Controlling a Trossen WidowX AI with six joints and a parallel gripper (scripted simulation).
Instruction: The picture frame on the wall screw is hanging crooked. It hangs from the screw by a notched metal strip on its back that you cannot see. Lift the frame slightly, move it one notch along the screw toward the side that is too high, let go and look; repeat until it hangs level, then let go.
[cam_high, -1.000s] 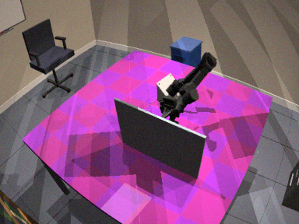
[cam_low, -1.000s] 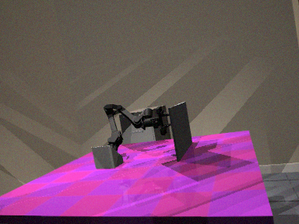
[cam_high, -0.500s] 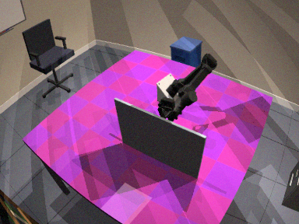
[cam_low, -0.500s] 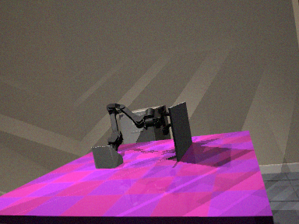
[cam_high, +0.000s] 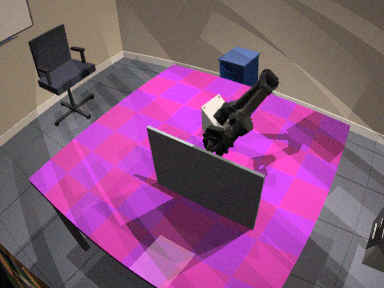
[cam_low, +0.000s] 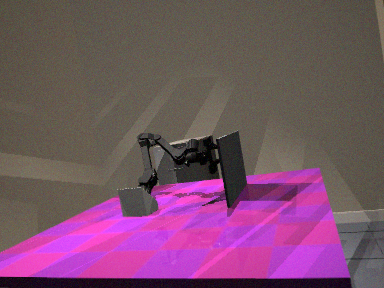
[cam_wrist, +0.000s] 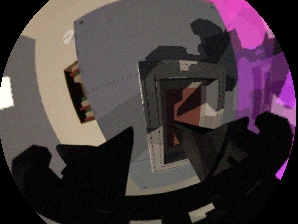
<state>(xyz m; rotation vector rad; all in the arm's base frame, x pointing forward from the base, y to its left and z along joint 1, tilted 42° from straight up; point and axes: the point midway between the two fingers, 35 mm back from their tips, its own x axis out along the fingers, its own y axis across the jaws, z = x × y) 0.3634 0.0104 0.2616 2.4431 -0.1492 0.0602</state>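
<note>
The picture frame (cam_wrist: 149, 95), grey with a reddish picture inside, hangs on the front of the upright grey panel (cam_high: 205, 180) (cam_low: 234, 170) (cam_wrist: 115, 55). It shows only in the wrist view, right of centre, with shadow across its upper part. That view is rolled and curved, so I cannot tell its tilt or which side is higher. My gripper (cam_low: 214, 154) (cam_wrist: 152, 127) is open, close in front of the panel. Its right finger overlaps the frame's opening and lower bar area in the wrist view; contact is unclear. The screw and the notched strip are hidden.
A pale box (cam_high: 212, 111) (cam_low: 134, 202) stands by the arm's base on the checkered table (cam_high: 100, 150) (cam_low: 210, 260). A blue cabinet (cam_high: 240, 65) and an office chair (cam_high: 65, 75) stand beyond the table. A bookshelf (cam_wrist: 80, 95) shows past the panel in the wrist view.
</note>
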